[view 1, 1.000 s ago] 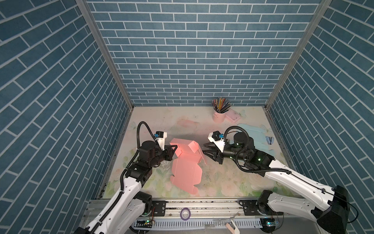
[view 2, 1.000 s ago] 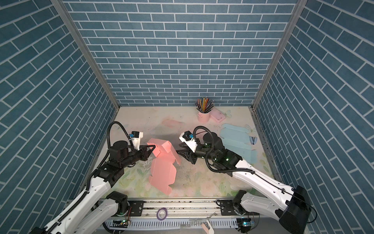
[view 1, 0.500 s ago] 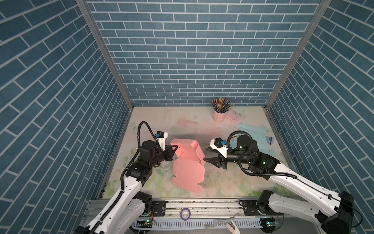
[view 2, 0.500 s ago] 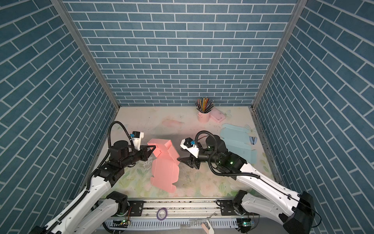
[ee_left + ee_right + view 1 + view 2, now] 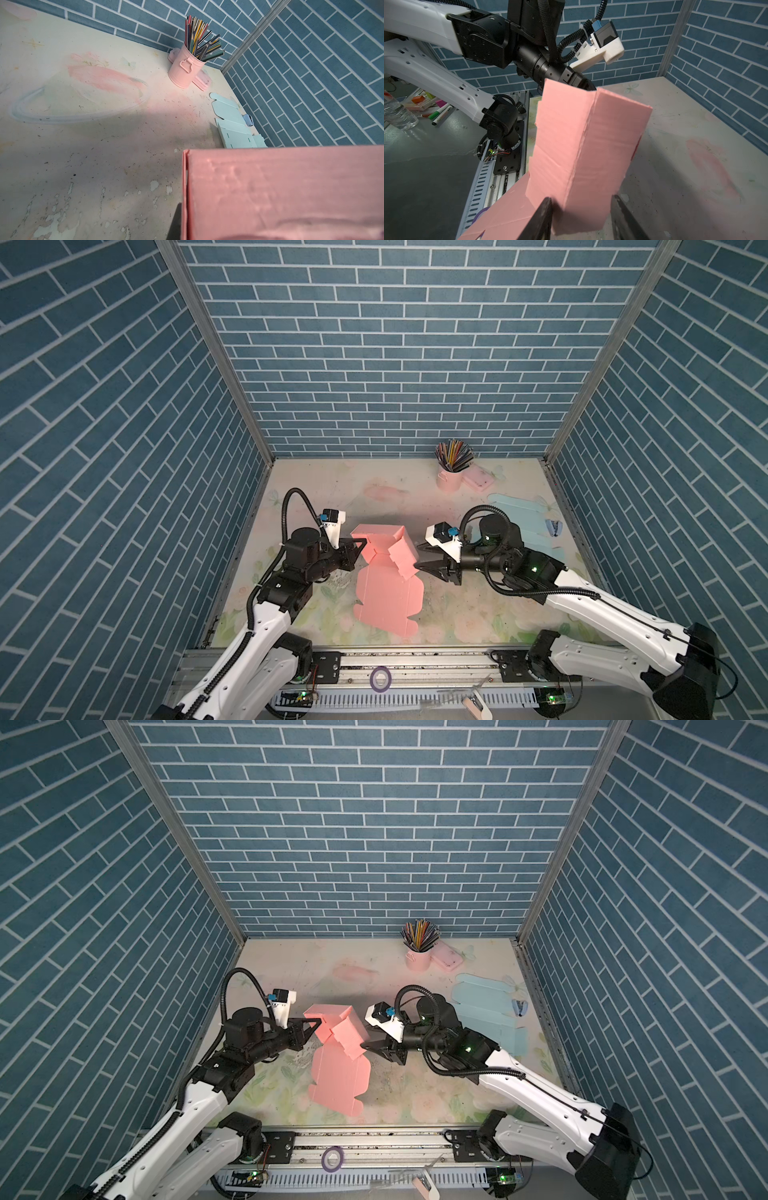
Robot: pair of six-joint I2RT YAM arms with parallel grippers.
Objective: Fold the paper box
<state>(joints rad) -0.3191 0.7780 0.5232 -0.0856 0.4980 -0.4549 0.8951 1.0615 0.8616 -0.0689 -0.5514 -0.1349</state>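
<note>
Half-folded pink paper box [image 5: 386,593]
Our left tool [image 5: 360,543] pinches its corner; our right tool [image 5: 419,556] straddles its wall, jaws apart.

Both top views show you the whole table [image 5: 316,489] from high at the front, facing the back wall [image 5: 395,364]; your left wrist camera sits against the pink box [image 5: 280,187], facing the pencil cup [image 5: 184,68]; your right one, seemingly low, looks across that box toward the left arm [image 5: 446,31].
</note>
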